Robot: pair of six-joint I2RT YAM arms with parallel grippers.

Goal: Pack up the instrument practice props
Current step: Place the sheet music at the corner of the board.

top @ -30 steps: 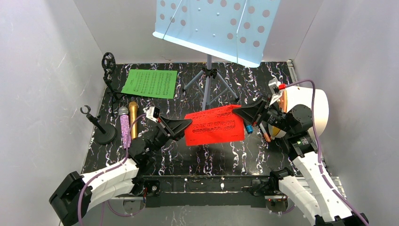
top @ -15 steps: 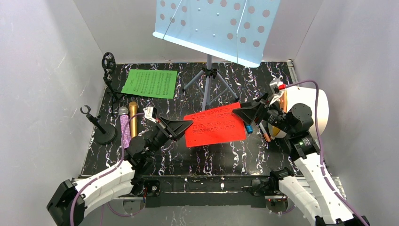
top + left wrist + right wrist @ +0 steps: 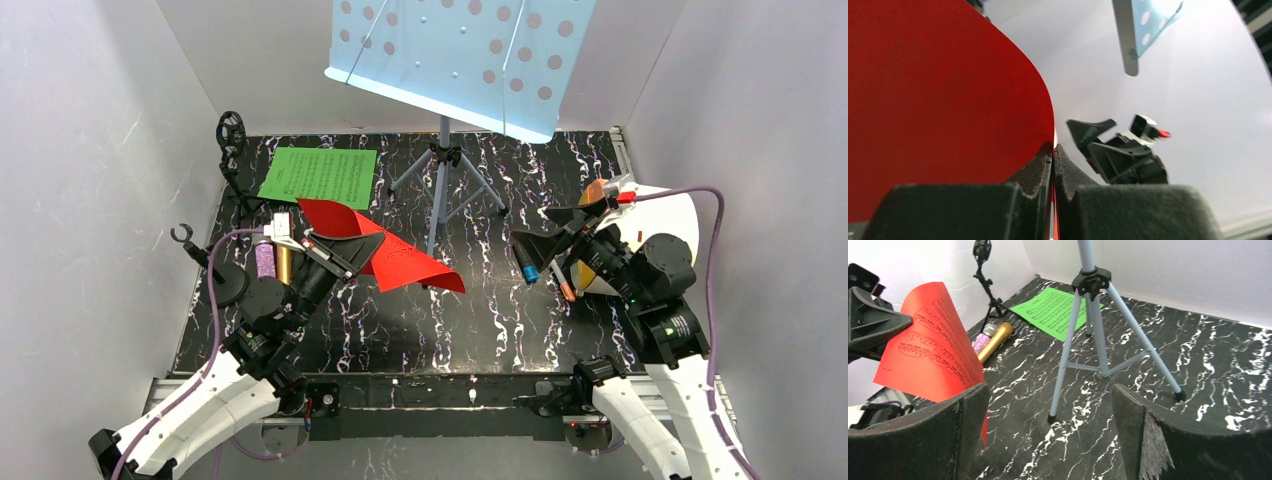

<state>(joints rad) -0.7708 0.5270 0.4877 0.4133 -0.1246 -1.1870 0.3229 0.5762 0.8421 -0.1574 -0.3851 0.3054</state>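
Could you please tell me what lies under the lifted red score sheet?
Only bare marbled table shows beneath the red score sheet, pinched in the left gripper. From above the sheet covers the patch directly below, so anything there is hidden.

The light is bright and soft and seems to come from above. The white walls [image 3: 90, 150] look a bit washed out. The top picture is sharp. In both wrist pictures the near fingers [image 3: 913, 440] look dark and blurry.
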